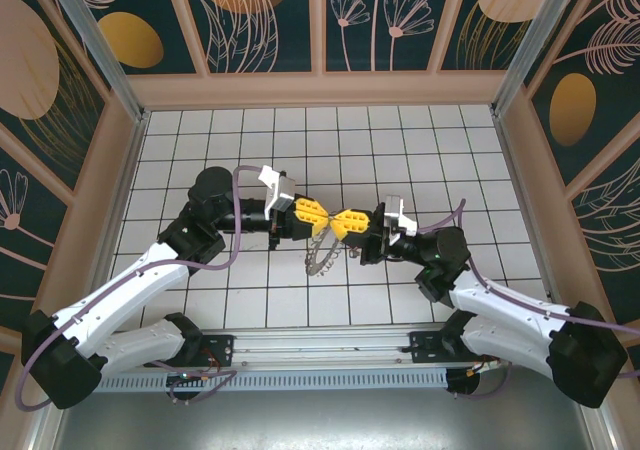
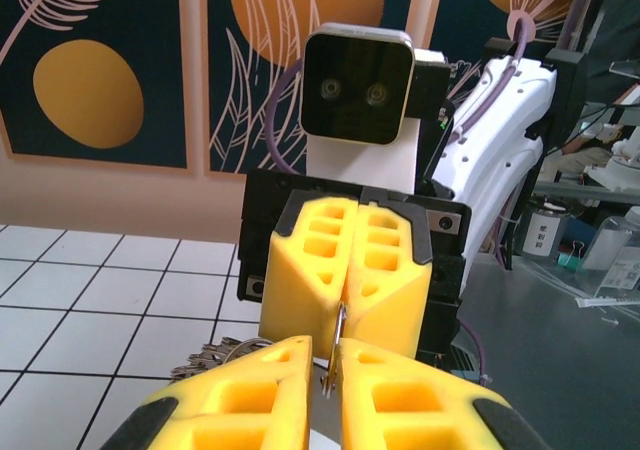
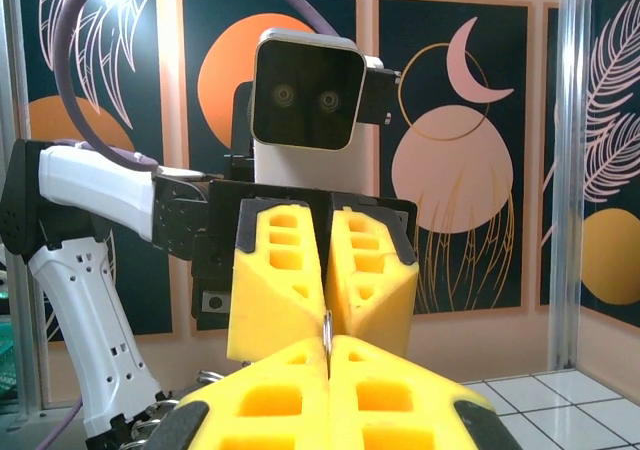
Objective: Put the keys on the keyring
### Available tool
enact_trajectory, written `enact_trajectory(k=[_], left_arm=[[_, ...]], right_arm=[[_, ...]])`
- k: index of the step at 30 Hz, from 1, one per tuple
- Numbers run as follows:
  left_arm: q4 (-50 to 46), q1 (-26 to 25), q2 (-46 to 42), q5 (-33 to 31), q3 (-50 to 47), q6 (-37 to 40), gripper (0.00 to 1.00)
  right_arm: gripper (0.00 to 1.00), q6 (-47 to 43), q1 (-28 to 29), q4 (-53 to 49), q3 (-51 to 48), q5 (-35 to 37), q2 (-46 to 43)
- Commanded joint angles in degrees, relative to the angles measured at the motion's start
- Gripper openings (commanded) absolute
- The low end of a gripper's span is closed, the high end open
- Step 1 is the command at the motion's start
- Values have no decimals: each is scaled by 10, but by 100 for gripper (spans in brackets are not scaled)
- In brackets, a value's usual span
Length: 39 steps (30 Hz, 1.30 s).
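The left pincer (image 1: 326, 215) and the right pincer (image 1: 344, 222) meet tip to tip above the tiled table (image 1: 250, 140), fingers pointing at each other. The keyring (image 1: 322, 256) hangs just below the two sets of fingertips, slightly to the left pincer's side. Right pincer: yellow fingers pressed fully together, with the keyring's thin wire (image 3: 327, 326) standing edge-on in the seam at their tips. Left pincer: nearly closed – only a narrow slit shows between its fingers, and the same wire sits in that slit, so both pincers pinch it. In the left wrist view the grey chain-like fringe of the keyring lies below and beside the left pincer's fingers – the white tiles behind it
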Motion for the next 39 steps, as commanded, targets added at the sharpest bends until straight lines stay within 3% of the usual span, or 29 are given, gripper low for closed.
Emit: enact_trajectory(k=[1, 5, 8, 13, 16, 19, 25, 39], left_arm=[[23, 0, -7, 9, 2, -5, 15], [13, 0, 0, 17, 11, 3, 10], [5, 0, 4, 21, 15, 10, 0], [-13, 0, 1, 13, 21, 24, 0], [-52, 0, 1, -3, 33, 50, 0], [-135, -1, 10, -18, 66, 107, 0], [-259, 0, 42, -41, 130, 188, 0], [-325, -1, 54, -66, 159, 232, 0]], right_arm=[[0, 24, -2, 91, -6, -7, 3], [0, 25, -2, 94, -8, -6, 3], [0, 24, -2, 94, -7, -5, 4], [0, 8, 1, 42, 6, 6, -4], [23, -48, 17, -99, 41, 41, -20], [29, -113, 40, -228, 77, 74, -34], [19, -150, 45, -316, 94, 98, -56], [18, -205, 48, -463, 137, 119, -65]])
